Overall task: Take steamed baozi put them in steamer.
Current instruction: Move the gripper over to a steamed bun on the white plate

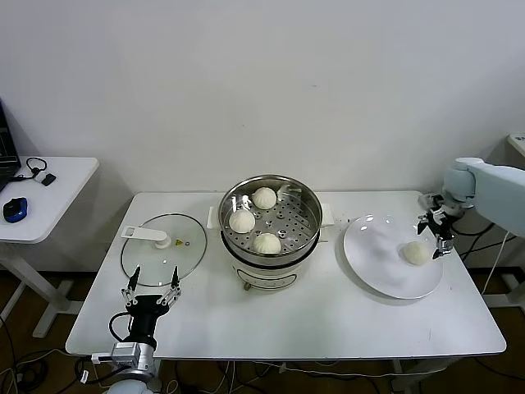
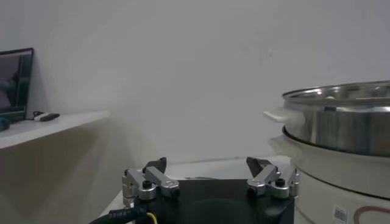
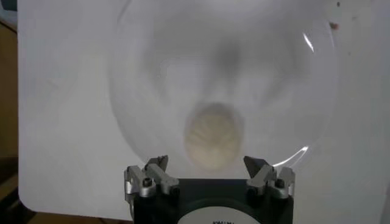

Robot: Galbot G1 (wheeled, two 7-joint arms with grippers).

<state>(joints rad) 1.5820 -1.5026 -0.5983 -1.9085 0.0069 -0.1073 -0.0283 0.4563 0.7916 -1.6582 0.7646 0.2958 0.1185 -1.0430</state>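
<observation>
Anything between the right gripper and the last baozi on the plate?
Nothing. In the right wrist view the open right gripper sits directly over the baozi, with only bare plate around it.

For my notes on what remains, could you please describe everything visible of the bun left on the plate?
The last baozi is a small, smooth, off-white domed bun, seemingly soft dough. It sits upright, alone, on the flat white plate, toward its outer right side. The right hand is directly above it, open, not touching it.
</observation>
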